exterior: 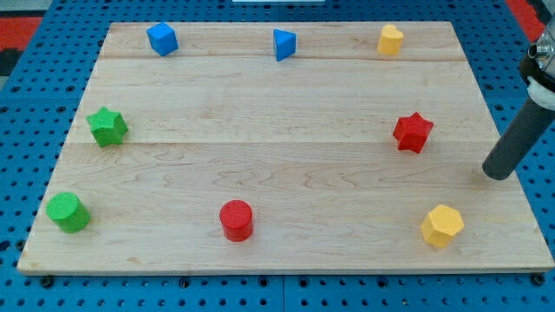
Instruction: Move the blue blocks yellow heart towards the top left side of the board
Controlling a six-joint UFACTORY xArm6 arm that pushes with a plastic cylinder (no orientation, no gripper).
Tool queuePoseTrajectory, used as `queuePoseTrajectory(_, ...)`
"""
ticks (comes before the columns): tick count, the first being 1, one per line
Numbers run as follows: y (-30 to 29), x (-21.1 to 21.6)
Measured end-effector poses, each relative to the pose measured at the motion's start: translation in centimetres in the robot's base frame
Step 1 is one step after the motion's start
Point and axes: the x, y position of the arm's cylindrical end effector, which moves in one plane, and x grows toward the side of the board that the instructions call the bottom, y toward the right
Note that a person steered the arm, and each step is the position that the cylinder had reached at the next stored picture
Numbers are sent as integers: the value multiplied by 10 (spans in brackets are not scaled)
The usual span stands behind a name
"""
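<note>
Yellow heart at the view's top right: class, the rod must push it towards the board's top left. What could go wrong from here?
1. My tip sits far right, below the yellow heart; the red star lies close to a direct approach and might get knocked.
2. Pushed left along the top edge, the heart meets the blue triangular block, then the blue cube, possibly scattering them.
3. It may slip off the wooden board's top edge.

Tabletop [286, 130] pale wood, smooth matt grain; my tip [497, 173] matt dark; green star block [107, 126] flat-faced, smooth-looking.
</note>
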Motion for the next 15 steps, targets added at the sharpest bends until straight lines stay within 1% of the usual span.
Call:
queuePoseTrajectory(2, 6, 0)
queuePoseTrajectory(3, 16, -53)
queuePoseTrajectory(4, 16, -144)
queuePoseTrajectory(5, -30, -192)
queuePoseTrajectory(7, -48, -266)
queuePoseTrajectory(8, -88, -260)
queuePoseTrajectory(11, -309, -258)
queuePoseTrajectory(12, -355, -257)
queuePoseTrajectory(13, -351, -255)
queuePoseTrajectory(14, -330, -269)
queuePoseTrajectory(15, -373, -290)
